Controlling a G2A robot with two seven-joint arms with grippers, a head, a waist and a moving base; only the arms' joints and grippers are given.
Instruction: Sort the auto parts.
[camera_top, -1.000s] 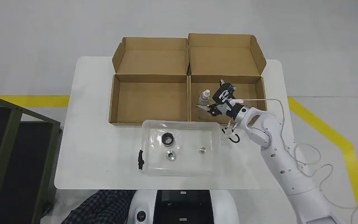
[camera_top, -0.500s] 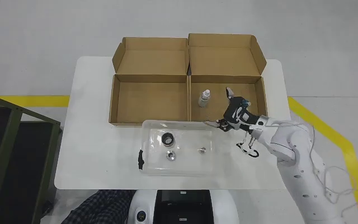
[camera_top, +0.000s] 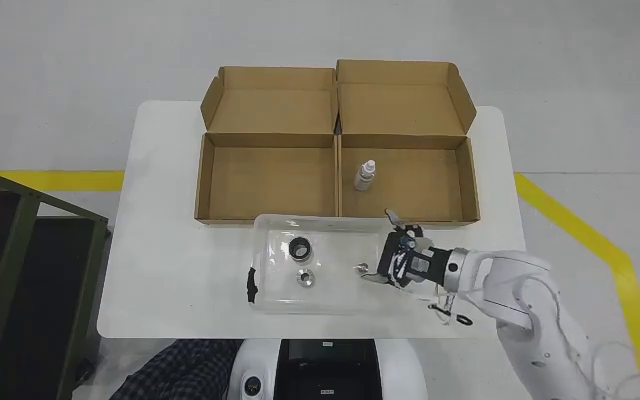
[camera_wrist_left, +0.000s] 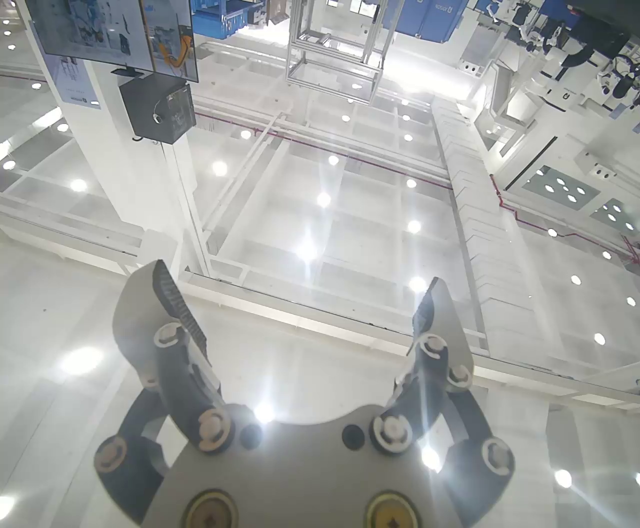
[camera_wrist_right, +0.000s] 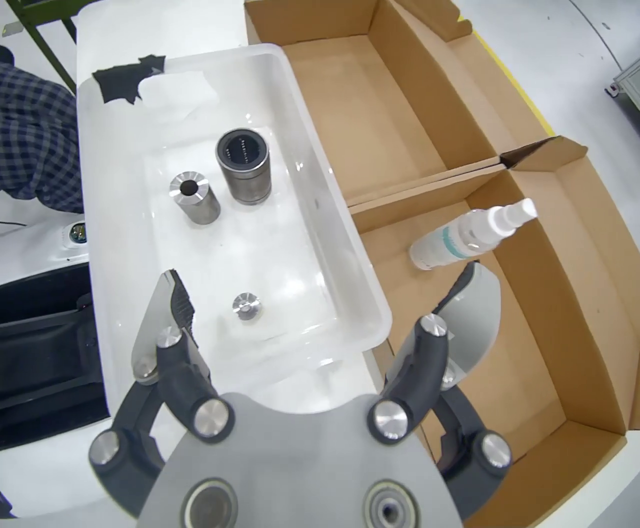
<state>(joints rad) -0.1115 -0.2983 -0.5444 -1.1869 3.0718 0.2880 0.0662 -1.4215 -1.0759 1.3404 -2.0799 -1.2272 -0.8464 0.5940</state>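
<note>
White worktop (camera_top: 160, 250): my right hand (camera_wrist_right: 322, 274) hangs spread over the clear tray (camera_top: 330, 295), where the small metal part (camera_wrist_right: 247, 305) lies; I fear the hand clipping the tray's rim, shoving it.

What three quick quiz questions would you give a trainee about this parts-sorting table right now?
1. True or false: the spray bottle lies inside the clear bin.
2. How many metal parts sit in the clear bin? A two, B three, C five.
3. Fill in: the right gripper, above the bin's end, is ____.

Key: 1 false, it lies in a cardboard box; 2 B; 3 open.
</note>
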